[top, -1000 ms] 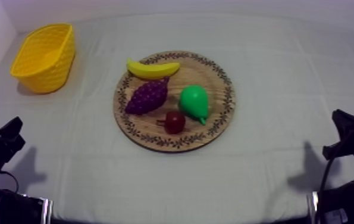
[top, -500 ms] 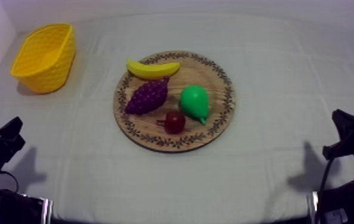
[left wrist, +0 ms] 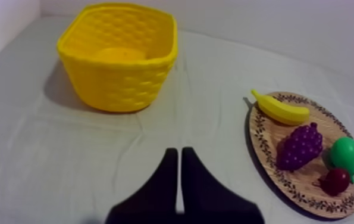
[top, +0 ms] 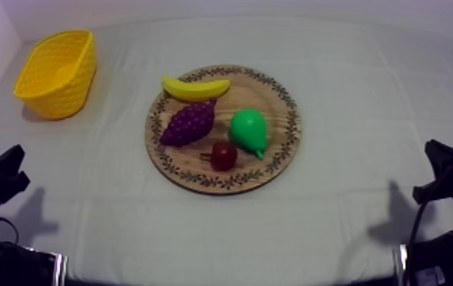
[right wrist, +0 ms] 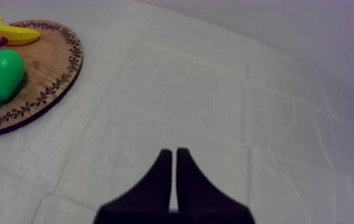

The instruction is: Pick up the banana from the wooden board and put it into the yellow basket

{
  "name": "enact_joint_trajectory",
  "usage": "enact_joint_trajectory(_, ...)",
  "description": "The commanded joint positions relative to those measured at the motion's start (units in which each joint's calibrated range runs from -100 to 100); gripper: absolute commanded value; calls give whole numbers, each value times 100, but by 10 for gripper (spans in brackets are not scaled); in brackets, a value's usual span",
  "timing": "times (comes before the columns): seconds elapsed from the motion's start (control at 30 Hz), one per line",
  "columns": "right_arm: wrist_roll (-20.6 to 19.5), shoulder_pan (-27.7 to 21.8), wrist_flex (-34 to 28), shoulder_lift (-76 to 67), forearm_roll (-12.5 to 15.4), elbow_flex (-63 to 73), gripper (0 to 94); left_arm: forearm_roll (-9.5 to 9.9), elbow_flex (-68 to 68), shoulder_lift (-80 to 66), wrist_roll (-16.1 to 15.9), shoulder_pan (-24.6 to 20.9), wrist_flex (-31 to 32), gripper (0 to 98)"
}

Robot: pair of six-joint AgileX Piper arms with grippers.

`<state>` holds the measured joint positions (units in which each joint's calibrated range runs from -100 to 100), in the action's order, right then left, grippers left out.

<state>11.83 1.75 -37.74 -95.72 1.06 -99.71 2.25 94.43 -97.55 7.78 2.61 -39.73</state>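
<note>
The grapes (top: 189, 122) lie near the pear (top: 247, 131), apart from it; the small red fruit (top: 223, 156) sits just beside the pear.
</note>
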Motion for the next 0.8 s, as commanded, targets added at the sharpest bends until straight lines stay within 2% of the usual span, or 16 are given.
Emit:
enact_joint_trajectory(0.0,2,1,0,-3,-1,5,6,-75,-517,378,-141,0,-32,3)
enact_joint_trajectory(0.27,2,1,0,-3,-1,5,6,-459,-2479,1952,-825,84,-218,0)
enact_joint_trajectory(0.4,2,1,0,-3,-1,5,6,-543,-3317,2594,-1051,90,-406,0)
enact_joint_trajectory(0.53,2,1,0,-3,-1,5,6,-520,-4183,3293,-1204,301,-554,0)
enact_joint_trajectory(0.67,2,7,0,-3,-1,5,6,-304,-5061,4013,-1154,672,-637,0)
enact_joint_trajectory(0.77,2,8,0,-3,-1,5,6,-264,-5741,4541,-1180,779,-845,0)
